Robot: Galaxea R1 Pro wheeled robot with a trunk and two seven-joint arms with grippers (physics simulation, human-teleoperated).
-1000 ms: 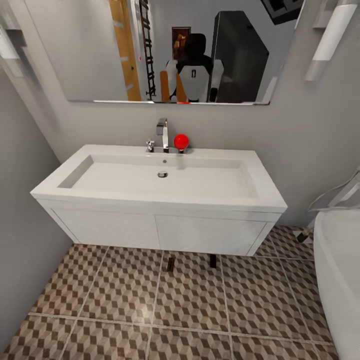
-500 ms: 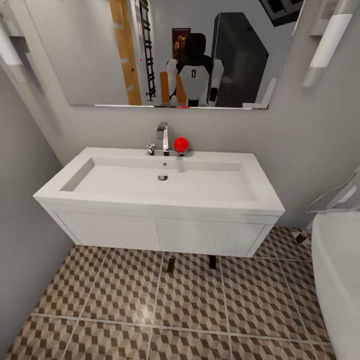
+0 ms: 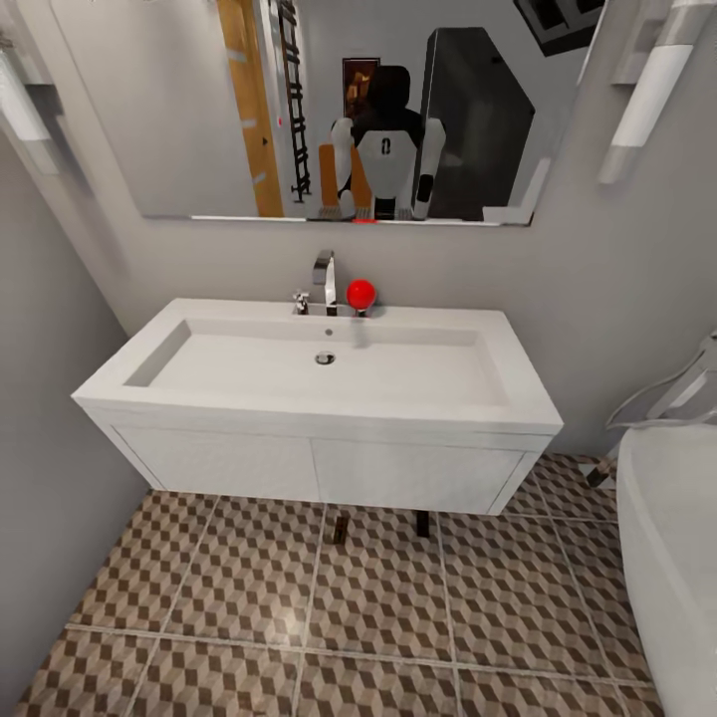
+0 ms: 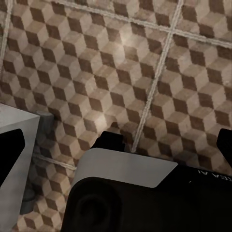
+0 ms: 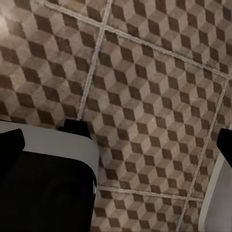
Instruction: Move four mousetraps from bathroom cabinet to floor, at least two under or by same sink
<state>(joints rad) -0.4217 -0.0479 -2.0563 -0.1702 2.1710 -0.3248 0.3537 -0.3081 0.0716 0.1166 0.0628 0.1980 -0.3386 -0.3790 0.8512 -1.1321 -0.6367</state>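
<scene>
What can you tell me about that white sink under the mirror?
The sink is a wide, white, rectangular basin hung on the grey wall, clear of the patterned floor. Its shallow bowl looks dry, with a small round drain. A chrome tap and a red ball-like object stand on its back ledge. Below is a white two-panel front. Two small dark mousetraps lie on the tiles at its lower edge.
</scene>
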